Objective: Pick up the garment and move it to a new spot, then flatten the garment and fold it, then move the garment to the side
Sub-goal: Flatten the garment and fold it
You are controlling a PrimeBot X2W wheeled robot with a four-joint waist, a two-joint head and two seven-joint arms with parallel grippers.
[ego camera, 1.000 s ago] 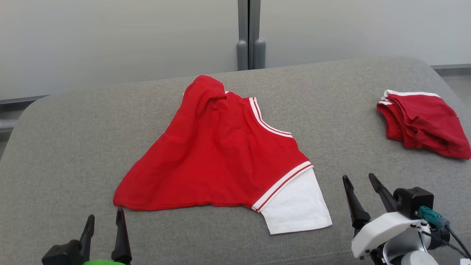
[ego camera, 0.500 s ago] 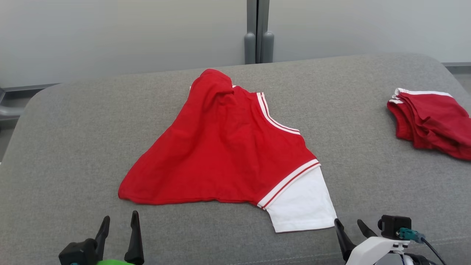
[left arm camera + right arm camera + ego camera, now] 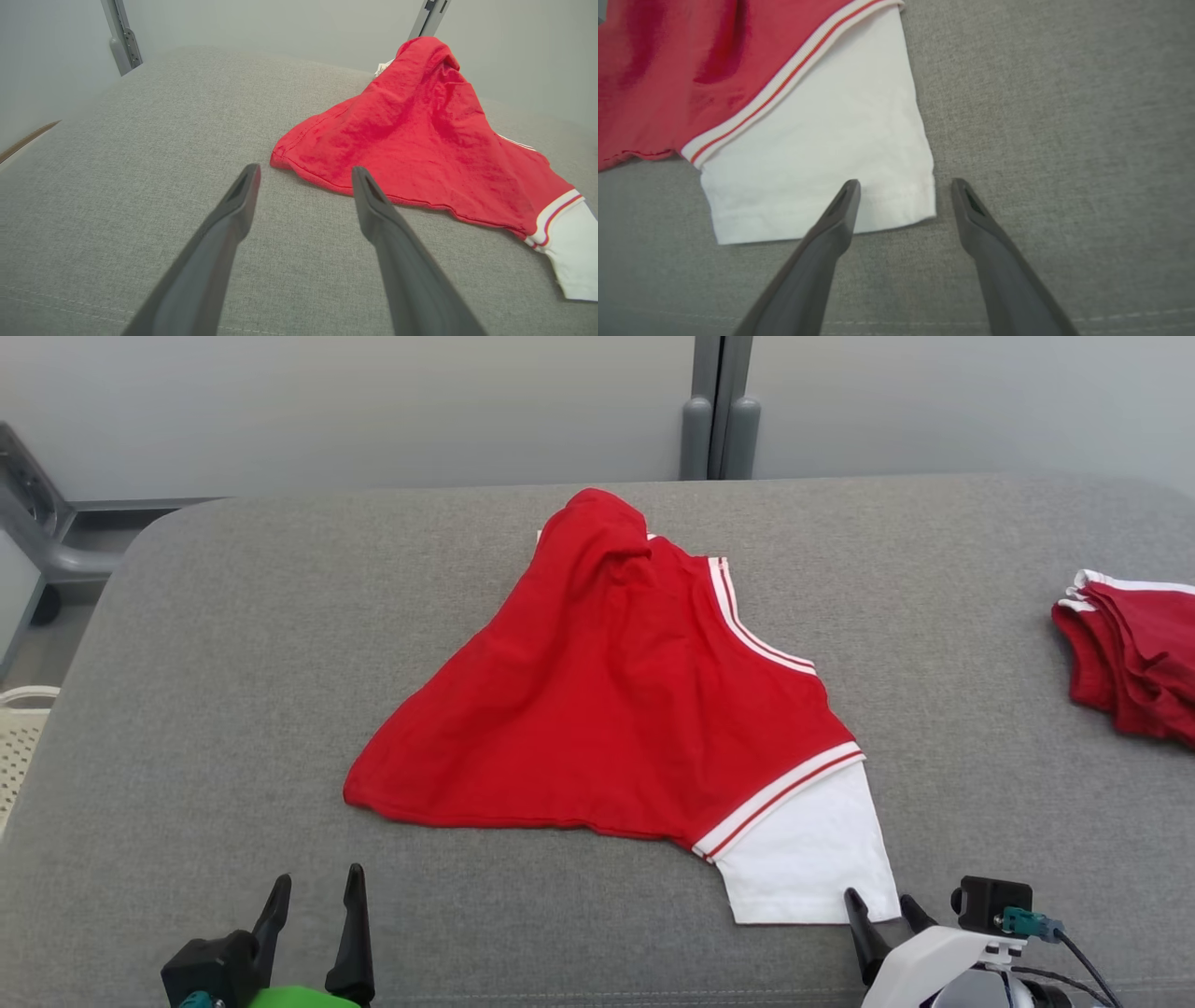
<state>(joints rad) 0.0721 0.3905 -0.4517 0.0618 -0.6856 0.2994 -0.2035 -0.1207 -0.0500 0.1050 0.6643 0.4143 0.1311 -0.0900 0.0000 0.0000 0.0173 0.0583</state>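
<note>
Viewing from the head, T-shirt: a red T-shirt (image 3: 607,709) with a white sleeve (image 3: 812,849) lies crumpled mid-way across the grey cushion (image 3: 233,663), its far end humped up.
Head, folded pile: folded red garments (image 3: 1130,663) with white trim sit at the cushion's right edge, well apart from the T-shirt.
Head, basket: a white perforated basket (image 3: 23,747) stands beyond the cushion's left edge; its contents cannot be told.
Head, grippers: the left gripper (image 3: 319,875) hovers at the near edge and the right gripper is down at table height at the white sleeve's corner, both spread and empty.
Left wrist, gripper: fingers wide, grasping nothing, tips just short of the T-shirt's red hem corner.
Right wrist, gripper: released; one finger over the sleeve's cuff, the other over bare cushion, straddling the sleeve's corner; contact cannot be told.
</note>
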